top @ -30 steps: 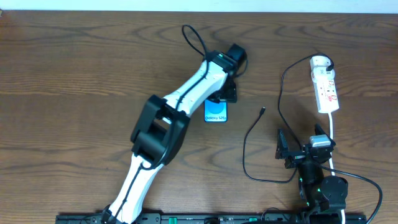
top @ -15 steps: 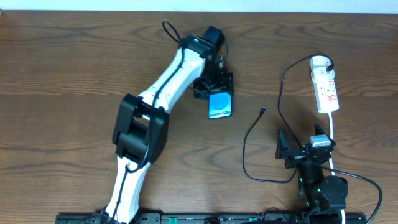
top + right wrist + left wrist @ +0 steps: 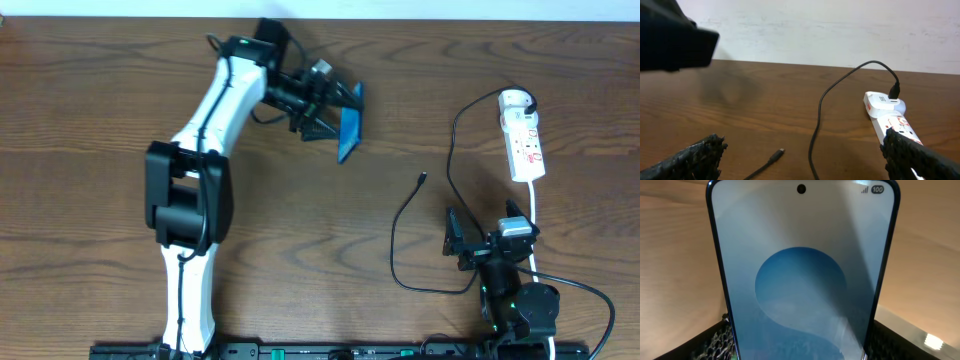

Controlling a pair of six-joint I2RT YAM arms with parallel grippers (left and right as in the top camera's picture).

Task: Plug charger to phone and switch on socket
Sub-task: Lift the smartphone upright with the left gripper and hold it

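Overhead: I had the left arm stretched to the far middle of the table, where the left gripper was clamped on the phone. The phone was held up off the wood and tipped on edge, its blue face too narrow from here for any writing to be read. Well to the right lay the socket, white with red marks, its print too small to make out. The charger ran from a plug at the socket's far end, down in a loop, to a tip lying loose on the wood between phone and socket. The right gripper sat low at the near right, beside the cable loop and apart from it.

Left wrist: The phone filled the frame, upright, a darker blue circle on its screen. At top right I read signal bars and "100"; a punch-hole lens sat top centre. Black fingers pressed its lower edges from both sides.

Right wrist: The jaws stood wide apart with nothing between them. The tip lay just ahead on the table; the cable arced up to the black plug seated in the socket's rounded end at right. The red label there was unreadable. A white wall closed the background.
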